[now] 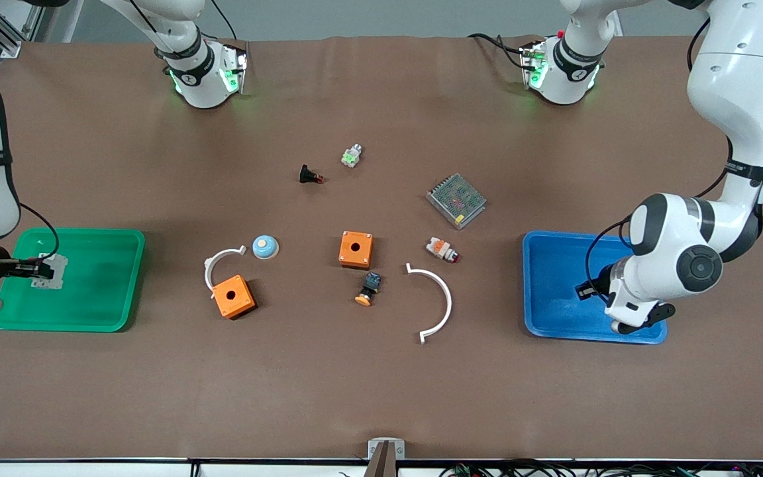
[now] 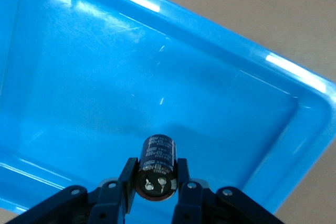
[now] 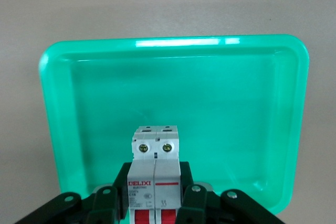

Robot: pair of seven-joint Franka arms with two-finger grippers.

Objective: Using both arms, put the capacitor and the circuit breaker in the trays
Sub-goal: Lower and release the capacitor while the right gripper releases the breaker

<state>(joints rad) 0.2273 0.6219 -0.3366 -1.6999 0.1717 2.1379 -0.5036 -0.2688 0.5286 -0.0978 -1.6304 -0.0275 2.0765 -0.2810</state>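
In the front view we see the right gripper [image 1: 36,268] at the frame's left edge, clamping the circuit breaker [image 1: 50,271] over the green tray [image 1: 116,278], while the left gripper [image 1: 587,290] hangs over the blue tray [image 1: 554,318] at right, apparently for release. The left wrist view shows the capacitor [image 2: 156,167] pinched between the fingers [image 2: 126,182] at bottom centre. The right wrist view shows the breaker likewise gripped, bottom centre.

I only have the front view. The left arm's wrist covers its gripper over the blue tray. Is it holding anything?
Observer: Yes. In the left wrist view the left gripper is shut on the capacitor, over the blue tray.
Operator: Is that tray's floor bare below it?
Observer: The part the left wrist view shows is bare.
Operator: And the right arm?
Observer: The right gripper is shut on the circuit breaker, over the green tray.
Operator: Which way is the breaker turned?
Observer: Its red levers sit between the fingers.
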